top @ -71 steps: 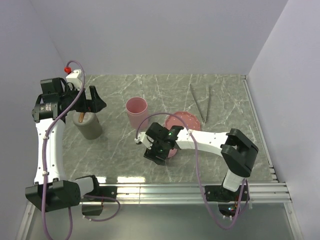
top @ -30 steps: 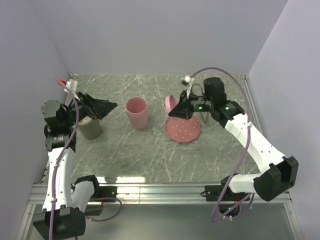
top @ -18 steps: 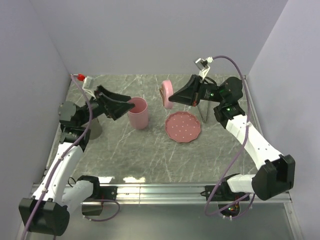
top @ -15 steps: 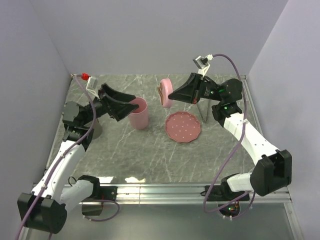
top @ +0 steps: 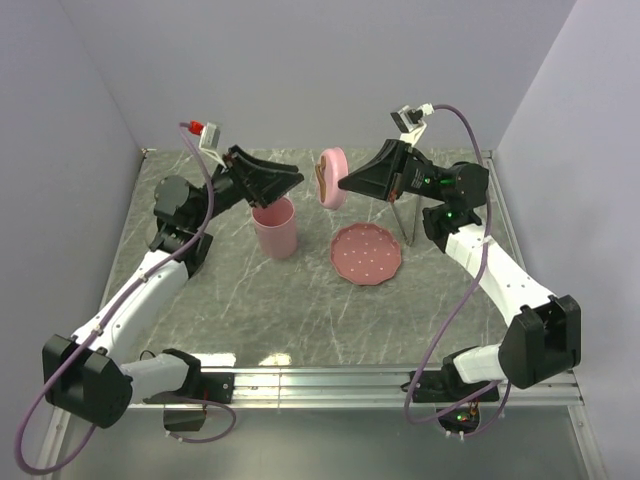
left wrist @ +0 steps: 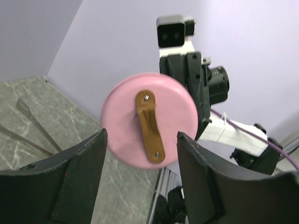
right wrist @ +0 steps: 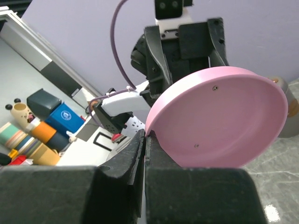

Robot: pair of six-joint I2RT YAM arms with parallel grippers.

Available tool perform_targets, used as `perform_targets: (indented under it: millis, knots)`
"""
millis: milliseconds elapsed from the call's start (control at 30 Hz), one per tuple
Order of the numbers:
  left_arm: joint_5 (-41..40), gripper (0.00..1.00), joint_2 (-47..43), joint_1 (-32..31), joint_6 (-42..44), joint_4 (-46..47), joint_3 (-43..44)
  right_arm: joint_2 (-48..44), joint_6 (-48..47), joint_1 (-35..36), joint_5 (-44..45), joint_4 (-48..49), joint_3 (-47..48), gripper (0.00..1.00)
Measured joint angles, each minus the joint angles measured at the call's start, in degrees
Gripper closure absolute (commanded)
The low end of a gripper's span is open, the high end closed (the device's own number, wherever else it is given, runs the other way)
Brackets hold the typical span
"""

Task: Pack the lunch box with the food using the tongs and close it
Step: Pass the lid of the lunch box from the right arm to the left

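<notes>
The lunch box is a pink cup [top: 275, 225] standing on the table, and its round pink lid [top: 333, 178] is held up in the air on edge. My right gripper [right wrist: 145, 135] is shut on the lid's rim [right wrist: 224, 116]. The lid's brown handle [left wrist: 149, 126] faces my left gripper [left wrist: 141, 140], whose jaws stand open just short of the lid [left wrist: 121, 112] without touching it. In the top view the left gripper [top: 292, 180] hovers above the cup. The grey tongs [top: 404, 222] lie on the table under the right arm. The food is out of view.
A pink speckled plate [top: 366, 253] lies bare right of the cup. A grey cup [right wrist: 285, 107] stands at the far left, mostly behind the left arm in the top view. Walls close in the back and both sides.
The right arm has lifted the lid from beside the plate to high above the table. The left arm has swung from the grey cup to the lid, and its jaws have narrowed.
</notes>
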Motion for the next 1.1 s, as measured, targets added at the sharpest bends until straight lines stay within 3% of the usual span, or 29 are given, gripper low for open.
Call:
perform_targets:
  millis: [133, 533, 800, 933, 1100]
  knots:
    - [-2.3, 0.35, 2.5, -1.3, 0.2, -0.8, 3.7, 1.0, 0.0, 0.0, 1.1, 0.2, 0.0, 1.0]
    - [-4.4, 0.4, 4.4, -5.4, 0.9, -4.6, 4.2, 1.7, 0.0, 0.0, 2.4, 0.3, 0.0, 1.0]
    - [-5.9, 0.48, 6.7, -6.0, 1.1, -5.7, 6.5, 1.7, 0.0, 0.0, 2.9, 0.3, -0.5, 1.0]
    - [-6.2, 0.54, 7.5, -6.4, 1.1, -6.0, 7.6, 1.7, 0.0, 0.0, 3.1, 0.2, -0.9, 1.0]
    - [-6.7, 0.74, 7.8, -6.7, 1.5, -6.4, 8.1, 1.7, 0.0, 0.3, 3.2, 0.3, -0.9, 1.0]
